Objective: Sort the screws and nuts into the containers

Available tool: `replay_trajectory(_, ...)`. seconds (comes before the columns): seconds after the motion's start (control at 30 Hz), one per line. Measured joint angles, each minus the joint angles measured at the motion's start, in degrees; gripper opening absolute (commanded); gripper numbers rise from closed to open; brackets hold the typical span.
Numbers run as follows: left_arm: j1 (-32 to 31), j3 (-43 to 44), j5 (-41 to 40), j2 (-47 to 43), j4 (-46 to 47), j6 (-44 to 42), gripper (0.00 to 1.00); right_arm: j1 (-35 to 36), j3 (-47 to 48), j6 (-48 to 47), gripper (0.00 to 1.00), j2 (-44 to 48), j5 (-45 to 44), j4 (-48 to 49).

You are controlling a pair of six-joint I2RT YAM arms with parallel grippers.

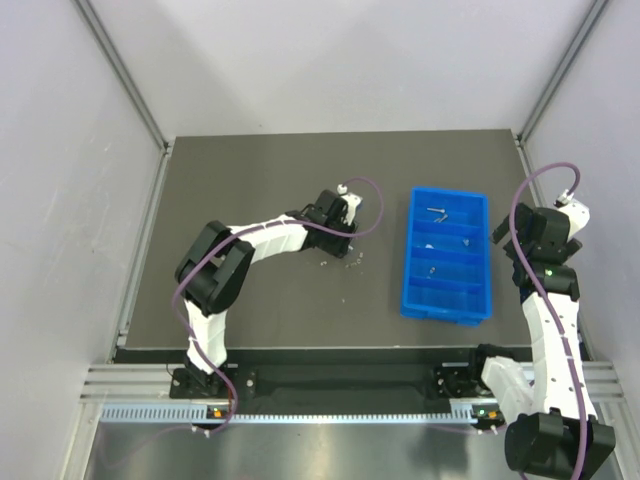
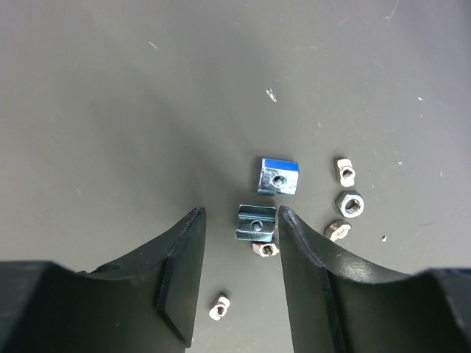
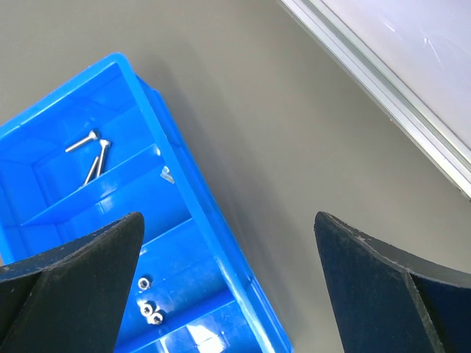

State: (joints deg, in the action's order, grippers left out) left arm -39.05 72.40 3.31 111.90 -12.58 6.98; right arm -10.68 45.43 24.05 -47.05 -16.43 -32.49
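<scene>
- Top view: the left end effector [image 1: 335,218] was reached out over the middle of the dark desk [image 1: 250,180]. A scatter of loose nuts [image 1: 340,262] lay on the desk just at its 6 o'clock.
- The blue tray [image 1: 447,255] sat at 3 o'clock of that scatter, apart from it. Its four compartments ran in a row from 12 to 6.
- Left wrist view: the left fingers [image 2: 180,279] stood part-spread, neither pressed together nor pinching.
- A square nut [image 2: 256,222] lay flat on the desk between the tips. The 3 o'clock finger was at or against its edge; the 9 o'clock finger was apart from it, with bare desk between.
- A second square nut [image 2: 280,176] lay just at 1 o'clock of the first, one face reflecting blue.
- A hex nut [image 2: 349,204] lay at 3 o'clock of the pair, with smaller nuts near it at 12 and 7. One small nut [image 2: 265,248] touched the first square nut at 5 o'clock. Another [image 2: 219,307] lay between the fingers, toward 6.
- The right end effector [image 1: 498,232] hung beside the tray's 3 o'clock long wall. In its wrist view the right fingers [image 3: 73,287] were spread wide over the tray rim and the desk.
- Three screws [image 3: 92,151] lay in the tray's end compartment, the 12 o'clock one in the top view.
- Three tiny sorted nuts [image 3: 147,305] lay two compartments along. A pale speck lay in the compartment between, too small to identify.
</scene>
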Motion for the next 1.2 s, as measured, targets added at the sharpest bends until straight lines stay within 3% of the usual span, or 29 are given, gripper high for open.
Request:
replay_trajectory(0.23,-1.7,1.2,-2.7,0.8,-1.3,-2.1,0.47,0.0,0.0,0.0,1.00,0.0,0.0,0.0)
replay_trajectory(0.4,-3.2,2.7,-5.9,2.0,-1.7,-2.6,0.31,0.0,0.0,0.0,0.99,0.0,0.0,0.0)
replay_trajectory(0.5,-3.6,2.9,-6.8,2.1,-1.9,-2.2,0.28,0.0,0.0,0.0,1.00,0.1,0.0,0.0)
replay_trajectory(0.6,-3.7,2.9,-7.4,2.1,-2.1,-1.9,0.30,0.0,0.0,0.0,1.00,0.1,0.0,0.0)
replay_trajectory(0.7,-3.8,2.9,-8.0,2.1,-2.2,-1.2,0.42,0.0,0.0,0.0,1.00,0.1,0.0,0.0)
replay_trajectory(0.8,-3.7,2.8,-8.7,2.0,-2.3,-0.4,0.44,0.0,0.0,0.0,1.00,0.1,0.0,0.0)
replay_trajectory(1.2,-3.8,2.0,-8.6,1.5,-2.2,0.9,0.20,0.0,0.0,0.0,1.00,0.1,0.0,0.0)
